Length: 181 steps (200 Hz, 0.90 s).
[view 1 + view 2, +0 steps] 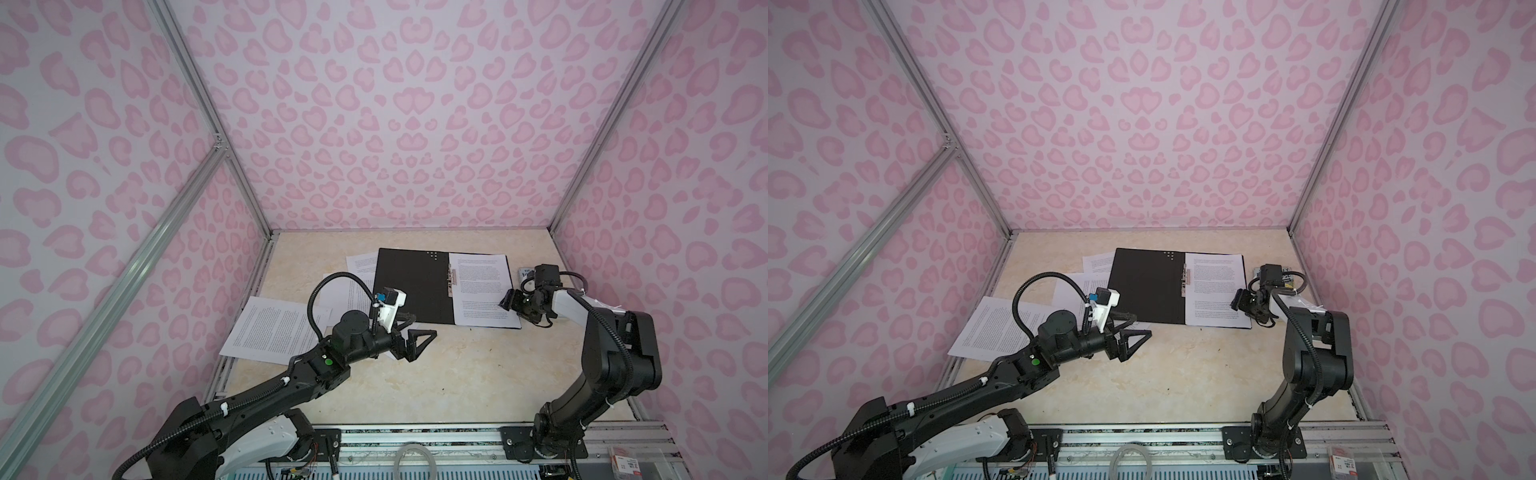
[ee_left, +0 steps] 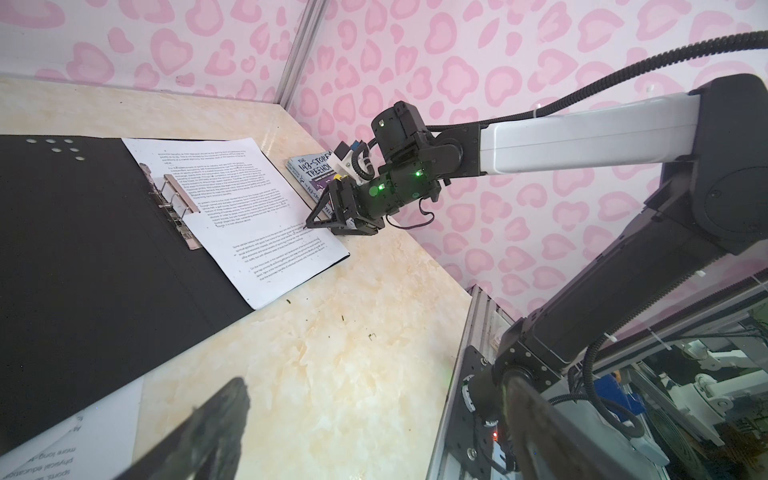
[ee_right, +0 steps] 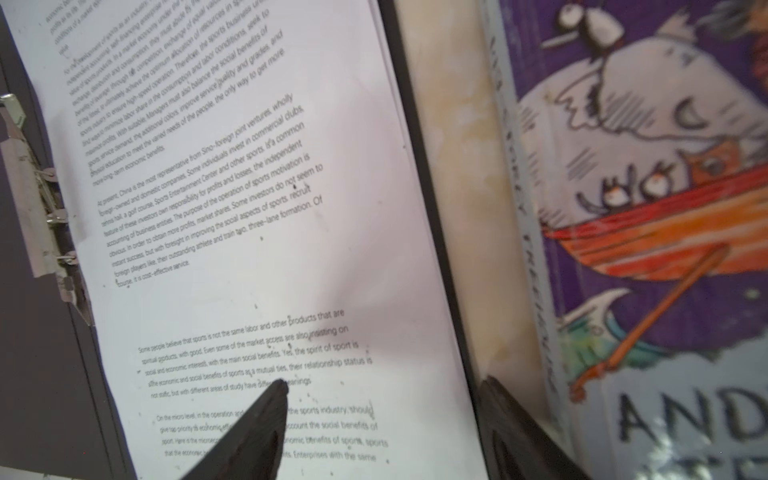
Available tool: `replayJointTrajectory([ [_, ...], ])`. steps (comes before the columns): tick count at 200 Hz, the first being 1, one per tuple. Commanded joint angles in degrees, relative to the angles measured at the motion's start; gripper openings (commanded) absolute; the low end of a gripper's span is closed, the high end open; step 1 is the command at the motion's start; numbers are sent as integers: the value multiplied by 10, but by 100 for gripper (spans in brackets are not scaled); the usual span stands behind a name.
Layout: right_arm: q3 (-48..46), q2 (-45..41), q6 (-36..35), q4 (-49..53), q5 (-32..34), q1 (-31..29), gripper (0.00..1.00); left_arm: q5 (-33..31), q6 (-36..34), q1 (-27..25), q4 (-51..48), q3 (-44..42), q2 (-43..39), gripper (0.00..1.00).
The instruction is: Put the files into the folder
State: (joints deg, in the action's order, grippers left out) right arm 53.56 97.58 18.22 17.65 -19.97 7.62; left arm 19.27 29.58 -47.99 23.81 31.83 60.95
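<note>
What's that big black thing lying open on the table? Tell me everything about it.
The folder lies open and flat on the table, its matte black inside facing up. A metal clip runs along the spine. One printed sheet covers its right half; its left edge overlaps loose sheets.

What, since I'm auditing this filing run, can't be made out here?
- Sheets under the folder: its cover hides most, both top views.
- Book: right arm covers most in both top views; right wrist view crops it.
- Left gripper: in its wrist view, only blurred, cropped fingers.
</note>
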Motion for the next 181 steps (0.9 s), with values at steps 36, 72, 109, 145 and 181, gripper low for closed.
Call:
replayJointTrajectory([
  [36, -15, -11, -2, 1, 4, -2, 73, 2, -2, 0, 9, 8, 0, 97],
  [72, -23, -28, -4, -8, 7, -5, 73, 4, -1, 1, 9, 8, 1, 97],
  [109, -20, -13, -5, -9, -13, -7, 73, 4, -1, 0, 9, 9, 2, 97],
  [145, -20, 1, -2, -10, -18, -7, 73, 2, -3, 1, 8, 8, 0, 97],
  [181, -29, -5, -1, -15, -35, -8, 73, 1, -4, 0, 7, 8, 0, 97],
])
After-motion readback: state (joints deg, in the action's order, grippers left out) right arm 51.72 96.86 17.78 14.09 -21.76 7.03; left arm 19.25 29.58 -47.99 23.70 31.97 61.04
